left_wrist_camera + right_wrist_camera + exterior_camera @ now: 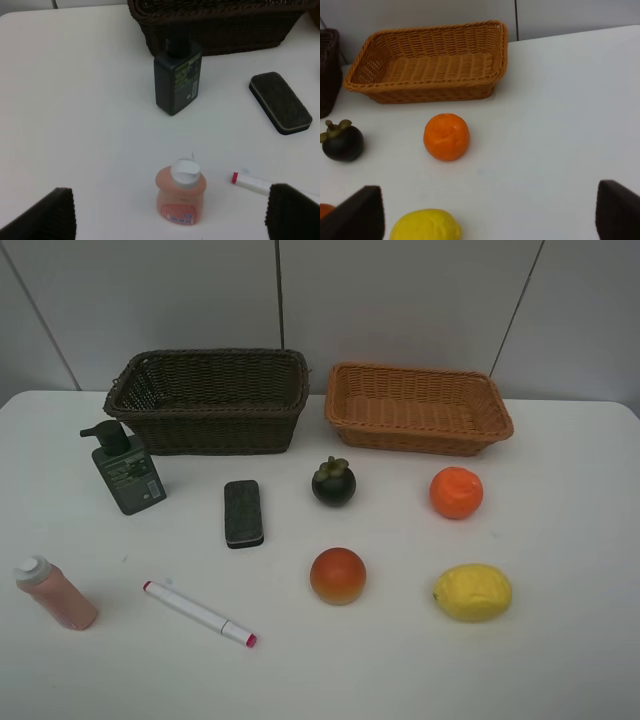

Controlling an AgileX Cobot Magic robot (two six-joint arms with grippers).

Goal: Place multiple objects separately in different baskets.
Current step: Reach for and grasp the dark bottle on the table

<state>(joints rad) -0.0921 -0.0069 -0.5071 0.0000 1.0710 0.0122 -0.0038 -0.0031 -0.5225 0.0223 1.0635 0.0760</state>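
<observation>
The dark brown basket (210,400) and the orange-tan basket (418,407) stand empty at the back of the table. In front of them lie the green pump bottle (126,469), black eraser (243,513), pink bottle (56,593), marker (200,614), mangosteen (333,482), orange (456,492), peach-like fruit (338,575) and lemon (473,592). My left gripper (171,192) is open above the pink bottle (181,195), touching nothing. The right gripper (492,200) is open too, with the lemon (426,226) and orange (446,136) ahead of it. Neither arm shows in the high view.
A white table (560,660) carries everything, with a grey panelled wall (400,300) right behind the baskets. The objects lie in loose rows with gaps between them.
</observation>
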